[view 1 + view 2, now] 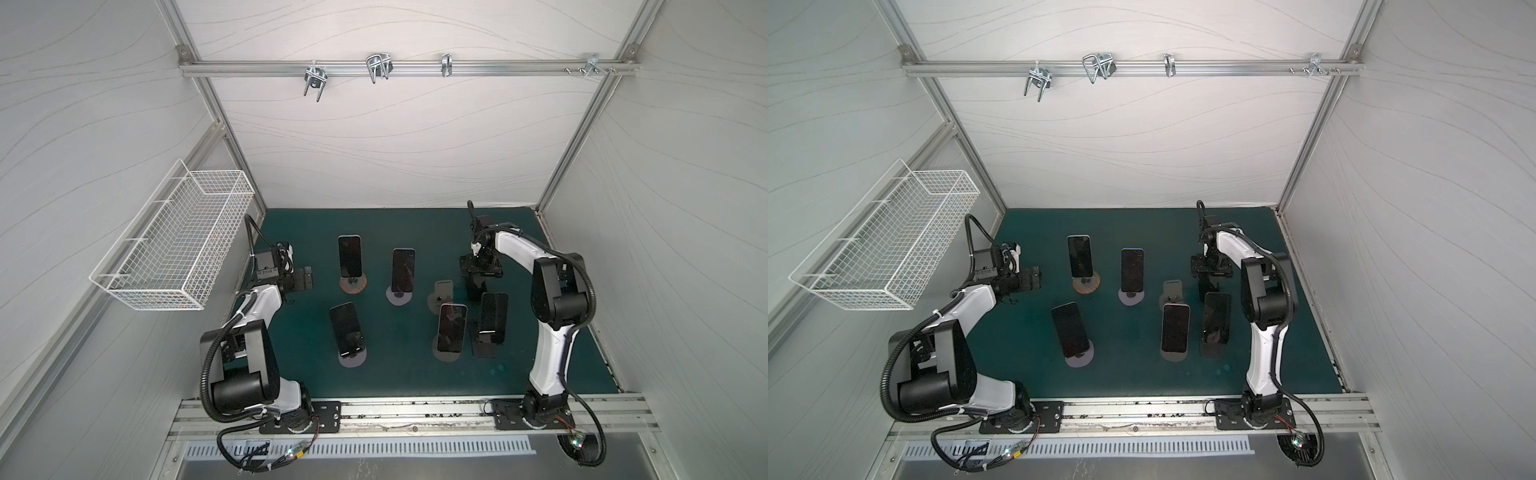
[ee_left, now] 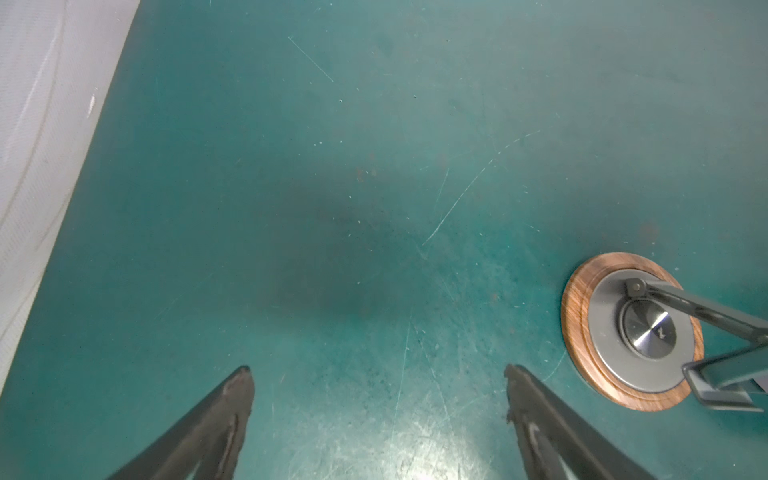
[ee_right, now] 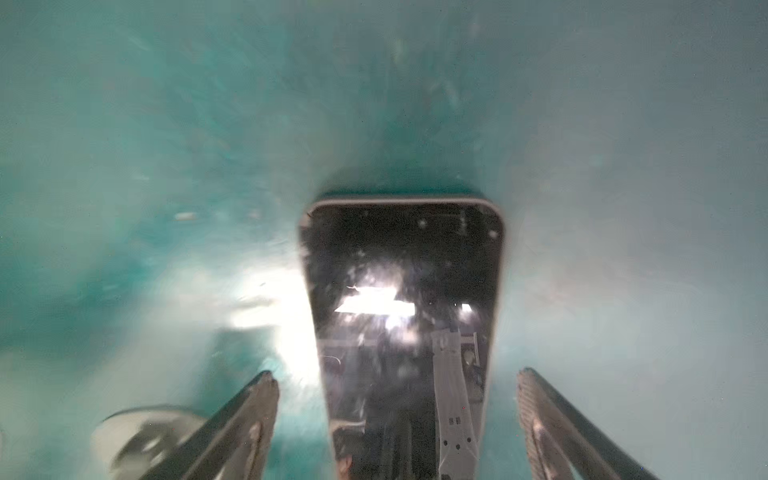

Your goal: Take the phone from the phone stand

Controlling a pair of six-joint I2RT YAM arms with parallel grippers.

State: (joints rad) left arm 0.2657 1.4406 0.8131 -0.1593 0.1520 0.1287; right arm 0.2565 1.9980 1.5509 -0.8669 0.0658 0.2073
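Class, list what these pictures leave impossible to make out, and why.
- Right wrist view: motion blur smears the round stand base near the phone.
- Left wrist view: the picture edge cuts off the arm of the wood-rimmed stand.
- Both top views: the right pincer is too small and dark; contact cannot be told.

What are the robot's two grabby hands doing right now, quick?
Left gripper: open, empty, above the teal mat.
Right gripper: open, fingers on either side of the black-screened, grey-edged phone, not squeezing it.
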